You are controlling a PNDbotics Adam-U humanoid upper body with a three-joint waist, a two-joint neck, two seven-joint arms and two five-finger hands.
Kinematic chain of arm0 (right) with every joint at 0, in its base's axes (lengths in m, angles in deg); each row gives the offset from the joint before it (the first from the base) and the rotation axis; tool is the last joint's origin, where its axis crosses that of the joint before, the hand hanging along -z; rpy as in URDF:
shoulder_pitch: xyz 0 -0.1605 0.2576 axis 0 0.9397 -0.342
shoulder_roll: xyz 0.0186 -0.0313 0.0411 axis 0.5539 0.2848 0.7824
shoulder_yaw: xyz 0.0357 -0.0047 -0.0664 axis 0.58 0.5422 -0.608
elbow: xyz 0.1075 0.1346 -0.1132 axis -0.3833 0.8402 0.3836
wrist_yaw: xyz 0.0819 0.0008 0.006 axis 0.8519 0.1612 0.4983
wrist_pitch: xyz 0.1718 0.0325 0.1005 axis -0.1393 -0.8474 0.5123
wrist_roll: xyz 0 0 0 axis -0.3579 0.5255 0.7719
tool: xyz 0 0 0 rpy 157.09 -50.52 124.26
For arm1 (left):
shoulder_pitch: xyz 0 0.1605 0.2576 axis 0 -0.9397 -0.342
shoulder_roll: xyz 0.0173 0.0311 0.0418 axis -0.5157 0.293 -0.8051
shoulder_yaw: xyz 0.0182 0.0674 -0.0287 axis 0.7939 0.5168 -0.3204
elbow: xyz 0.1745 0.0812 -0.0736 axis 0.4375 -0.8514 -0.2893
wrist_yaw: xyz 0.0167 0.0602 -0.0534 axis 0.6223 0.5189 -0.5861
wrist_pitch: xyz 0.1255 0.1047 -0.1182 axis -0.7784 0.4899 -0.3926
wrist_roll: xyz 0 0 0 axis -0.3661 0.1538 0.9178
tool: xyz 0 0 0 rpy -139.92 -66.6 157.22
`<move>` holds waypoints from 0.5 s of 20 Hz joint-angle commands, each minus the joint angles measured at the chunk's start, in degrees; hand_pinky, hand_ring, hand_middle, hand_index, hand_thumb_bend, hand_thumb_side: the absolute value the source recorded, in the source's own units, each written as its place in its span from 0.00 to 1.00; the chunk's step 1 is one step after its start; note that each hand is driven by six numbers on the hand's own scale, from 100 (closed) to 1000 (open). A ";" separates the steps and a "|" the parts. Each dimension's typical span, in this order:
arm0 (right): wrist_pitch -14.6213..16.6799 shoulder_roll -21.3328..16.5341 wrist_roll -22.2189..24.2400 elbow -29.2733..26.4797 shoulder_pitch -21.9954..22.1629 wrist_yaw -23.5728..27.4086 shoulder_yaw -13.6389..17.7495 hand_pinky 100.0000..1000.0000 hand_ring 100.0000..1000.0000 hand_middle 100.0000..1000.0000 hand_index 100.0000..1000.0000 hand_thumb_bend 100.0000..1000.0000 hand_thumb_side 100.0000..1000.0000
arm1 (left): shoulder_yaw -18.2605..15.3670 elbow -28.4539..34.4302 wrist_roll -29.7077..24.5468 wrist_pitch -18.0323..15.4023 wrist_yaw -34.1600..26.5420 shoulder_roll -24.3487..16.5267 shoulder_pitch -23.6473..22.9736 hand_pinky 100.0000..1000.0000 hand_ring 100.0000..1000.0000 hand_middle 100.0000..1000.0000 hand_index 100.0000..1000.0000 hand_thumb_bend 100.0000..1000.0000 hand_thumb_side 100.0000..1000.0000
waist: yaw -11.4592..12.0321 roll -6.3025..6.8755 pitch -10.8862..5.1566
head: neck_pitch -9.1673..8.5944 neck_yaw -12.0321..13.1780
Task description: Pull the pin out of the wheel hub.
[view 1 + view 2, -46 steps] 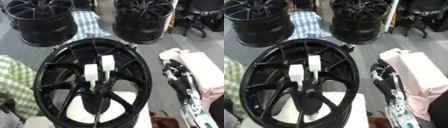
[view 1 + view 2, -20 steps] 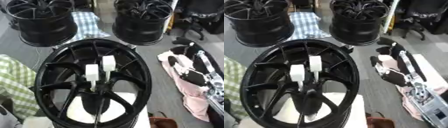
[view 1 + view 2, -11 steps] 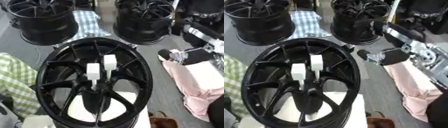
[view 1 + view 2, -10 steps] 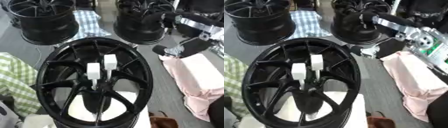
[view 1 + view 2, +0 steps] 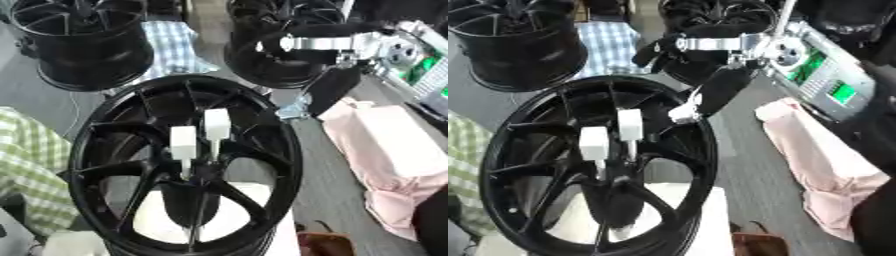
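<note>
Both views come from the robot's head, looking steeply down and forward, close over the wheel hub (image 5: 185,165) that fills the near middle. The right eye sits a touch further right, so the hub shifts left in it. Both share the two far wheels (image 5: 83,40), the pink cloth (image 5: 394,155) at right, and the right arm reaching in.

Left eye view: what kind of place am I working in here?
Probably a workshop or storage floor for car wheels: a black wheel hub in front, two more black wheels standing behind, cloths spread on a grey floor.
</note>
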 commanded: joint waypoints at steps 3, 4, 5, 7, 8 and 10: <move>-2.66 2.46 3.43 3.27 -3.75 -6.82 -1.69 0.89 0.91 0.92 0.96 0.38 0.24 | 0.70 1.17 0.02 0.53 -0.28 -0.46 0.92 0.45 0.23 0.61 0.66 0.00 0.87 | 0.52 0.20 -0.81 | 0.27 -1.30; -2.57 3.02 3.72 4.28 -4.19 -8.18 -2.19 0.90 0.91 0.92 0.96 0.38 0.23 | 0.79 1.18 0.02 0.60 -0.27 -0.42 0.98 0.45 0.23 0.61 0.66 0.00 0.87 | 0.62 0.17 -0.81 | 0.27 -1.39; -2.42 3.52 4.23 5.20 -4.49 -9.79 -2.74 0.90 0.92 0.92 0.96 0.38 0.22 | 0.86 1.21 0.02 0.69 -0.29 -0.37 1.05 0.45 0.24 0.61 0.66 0.00 0.87 | 0.72 0.15 -0.82 | 0.23 -1.49; -2.24 4.67 5.38 7.25 -4.89 -13.18 -3.69 0.90 0.92 0.92 0.96 0.37 0.21 | 0.91 1.27 0.02 0.93 -0.35 -0.31 1.14 0.45 0.24 0.61 0.66 0.00 0.87 | 0.90 0.12 -0.83 | 0.09 -1.67; -2.17 5.23 5.85 8.34 -5.05 -14.69 -4.09 0.90 0.92 0.92 0.96 0.36 0.20 | 0.94 1.30 0.02 1.04 -0.36 -0.27 1.19 0.45 0.24 0.61 0.66 0.00 0.87 | 1.01 0.12 -0.82 | 0.06 -1.73; -2.01 6.23 6.67 10.37 -5.33 -17.09 -4.72 0.90 0.91 0.91 0.96 0.35 0.19 | 1.05 1.36 0.02 1.23 -0.38 -0.17 1.32 0.45 0.24 0.61 0.66 0.00 0.87 | 1.21 0.12 -0.79 | 0.05 -1.79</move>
